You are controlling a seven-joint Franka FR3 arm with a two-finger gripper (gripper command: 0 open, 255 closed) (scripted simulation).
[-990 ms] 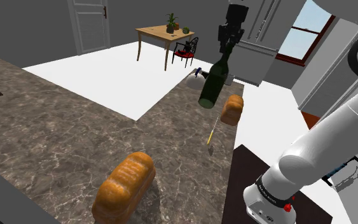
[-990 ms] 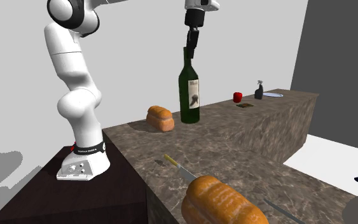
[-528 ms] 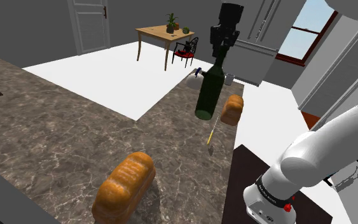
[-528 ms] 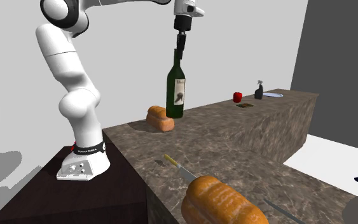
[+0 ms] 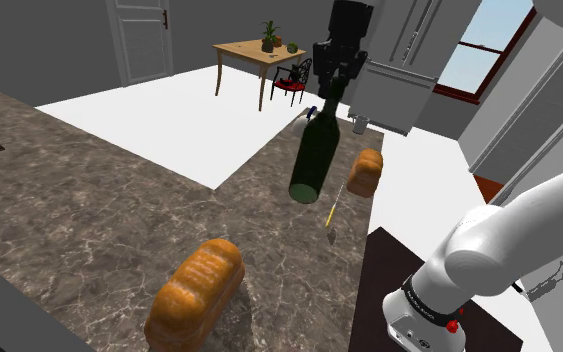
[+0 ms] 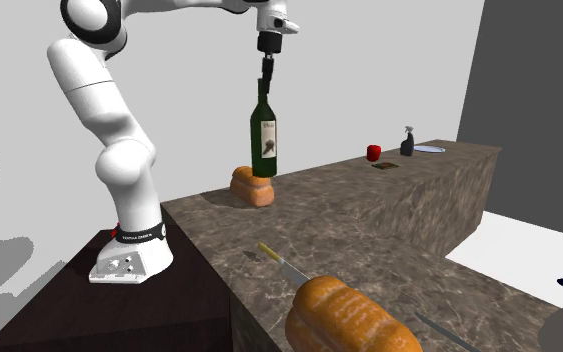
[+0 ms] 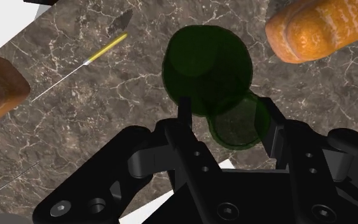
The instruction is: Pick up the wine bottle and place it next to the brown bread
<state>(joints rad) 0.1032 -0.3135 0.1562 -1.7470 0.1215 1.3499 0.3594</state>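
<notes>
Looking from the near edge in the shoulder view, a large orange-brown loaf [image 5: 195,292] lay on the marbled counter [image 5: 89,200]. Farther in and to the right, a thin yellow-handled tool [image 5: 334,210] lay flat. Beyond it, the dark green wine bottle [image 5: 314,155] hung in the air, tilted, with its base toward the camera. A smaller brown bread [image 5: 365,172] sat on the counter just right of the bottle. The black gripper [image 5: 332,74] was above, its jaws clamped on the bottle's neck; the wrist view showed the fingers [image 7: 185,109] pressed against either side of the neck. Far off, past the white floor, stood a wooden table [image 5: 259,50] with potted plants, a chair [image 5: 294,78] and a white door [image 5: 141,35].
</notes>
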